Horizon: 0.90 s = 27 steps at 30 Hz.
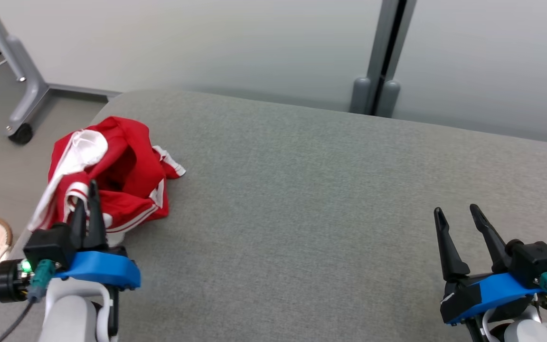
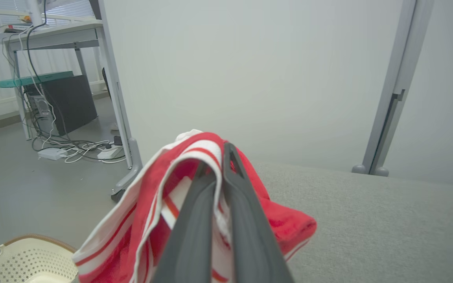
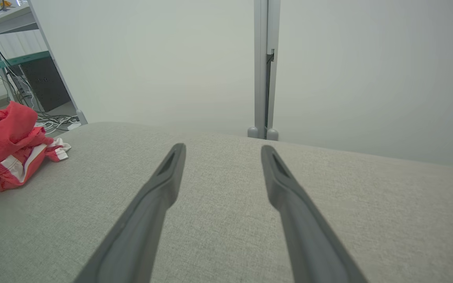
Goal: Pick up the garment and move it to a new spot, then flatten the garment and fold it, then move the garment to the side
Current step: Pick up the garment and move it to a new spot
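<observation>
Left gripper (image 1: 87, 194), on my head camera, sits low on the left, fingers pinched onto the crumpled red garment (image 1: 126, 175) at the grey table's (image 1: 302, 190) left edge. I see the right gripper (image 1: 456, 209) spread wide above the tabletop. Left wrist camera: a red-and-white fold is clamped between the fingers, with a cream basket (image 2: 26, 259) below. Right wrist camera: fingers apart, garment at far left.

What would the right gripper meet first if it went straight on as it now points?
Likely the pale wall beside the grey post: the right gripper, jaws open, points across the grey surface towards it. The red garment lies well off to the left. Depth is uncertain.
</observation>
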Available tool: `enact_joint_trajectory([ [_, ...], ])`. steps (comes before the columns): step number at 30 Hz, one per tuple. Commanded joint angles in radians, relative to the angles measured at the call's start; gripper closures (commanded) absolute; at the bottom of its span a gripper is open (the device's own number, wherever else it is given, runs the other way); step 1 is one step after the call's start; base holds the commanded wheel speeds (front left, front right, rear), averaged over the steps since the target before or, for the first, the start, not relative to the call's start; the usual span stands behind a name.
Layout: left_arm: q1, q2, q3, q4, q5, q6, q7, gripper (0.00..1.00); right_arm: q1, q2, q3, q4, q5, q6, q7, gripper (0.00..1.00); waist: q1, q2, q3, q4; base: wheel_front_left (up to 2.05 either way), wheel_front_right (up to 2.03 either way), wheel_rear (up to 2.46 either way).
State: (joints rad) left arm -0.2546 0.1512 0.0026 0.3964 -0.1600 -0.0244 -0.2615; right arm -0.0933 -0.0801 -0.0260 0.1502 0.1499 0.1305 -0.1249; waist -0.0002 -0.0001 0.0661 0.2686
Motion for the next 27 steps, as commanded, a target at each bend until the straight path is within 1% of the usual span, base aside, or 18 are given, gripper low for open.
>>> enact_joint_trajectory([
  [1, 0.02, -0.006, -0.015, -0.032, 0.009, -0.005, -0.004, 1.0, 0.012, 0.003, -0.001, -0.005, 0.002, 0.0, -0.005, 0.0, 0.0002, 0.0001, -0.021, -0.028, 0.0, 0.0, 0.0],
  [7, 0.048, -0.034, -0.092, -0.135, 0.02, -0.03, 0.041, 1.0, 0.019, 0.011, 0.0, -0.023, 0.005, 0.0, 0.001, 0.0, 0.0002, 0.0001, -0.02, -0.091, 0.0, 0.0, 0.0],
  [17, -0.006, -0.062, -0.211, -0.181, 0.027, -0.064, 0.08, 1.0, 0.0, 0.017, 0.007, -0.047, -0.002, 0.0, 0.006, 0.0, 0.0002, 0.0001, 0.02, -0.221, 0.0, 0.0, 0.0],
  [21, -0.042, -0.077, -0.28, -0.188, 0.03, -0.079, 0.084, 1.0, -0.008, 0.016, 0.004, -0.053, -0.005, 0.0, 0.003, 0.0, 0.0002, 0.0001, 0.047, -0.281, 0.0, 0.0, 0.0],
  [27, -0.125, -0.092, -0.422, -0.2, 0.018, -0.096, 0.087, 1.0, -0.033, 0.018, -0.007, -0.066, -0.004, 0.0, -0.002, 0.0, 0.0002, 0.0001, 0.111, -0.376, 0.0, 0.0, 0.0],
])
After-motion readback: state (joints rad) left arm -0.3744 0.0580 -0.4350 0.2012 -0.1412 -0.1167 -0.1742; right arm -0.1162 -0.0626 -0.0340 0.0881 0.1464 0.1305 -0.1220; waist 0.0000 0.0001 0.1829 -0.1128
